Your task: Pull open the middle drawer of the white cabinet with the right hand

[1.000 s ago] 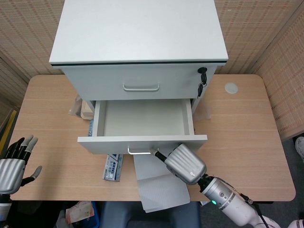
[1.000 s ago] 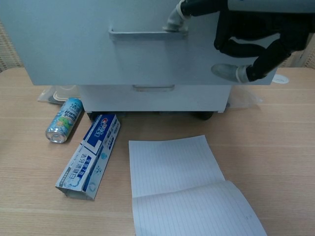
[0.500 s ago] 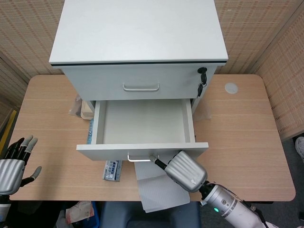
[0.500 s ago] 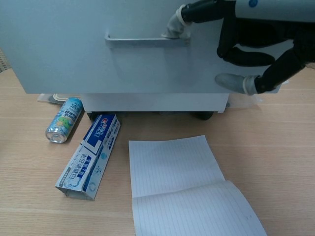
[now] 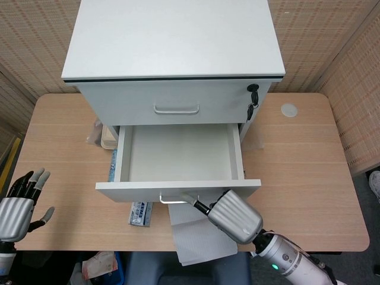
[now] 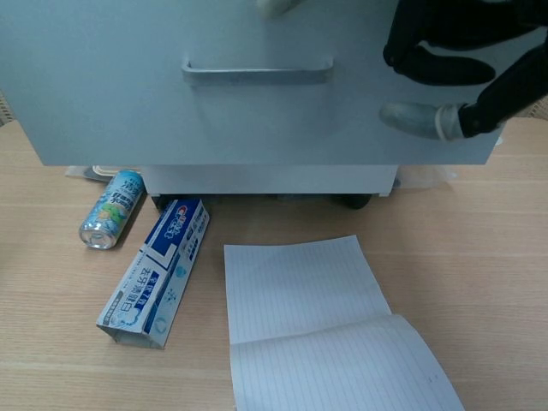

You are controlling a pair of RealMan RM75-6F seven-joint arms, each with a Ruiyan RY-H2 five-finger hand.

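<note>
From the chest, the right hand (image 6: pixel 462 64) runs off the top edge, so its grip can't be judged. The drawer (image 5: pixel 178 189) front covers most of the toothpaste box (image 5: pixel 141 212) overhead.

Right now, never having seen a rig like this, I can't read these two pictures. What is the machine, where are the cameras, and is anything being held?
It is a robot with two arms ending in metal hands. One camera looks down from its head, the other forward from its chest. On the wooden table stands a white cabinet with its middle drawer pulled out and empty. The right hand is at the drawer front, but the chest view shows the metal bar handle bare, so it seems to grip nothing. The left hand holds nothing, fingers spread. In front lie a blue toothpaste box, a small drink can and lined white paper.
</note>
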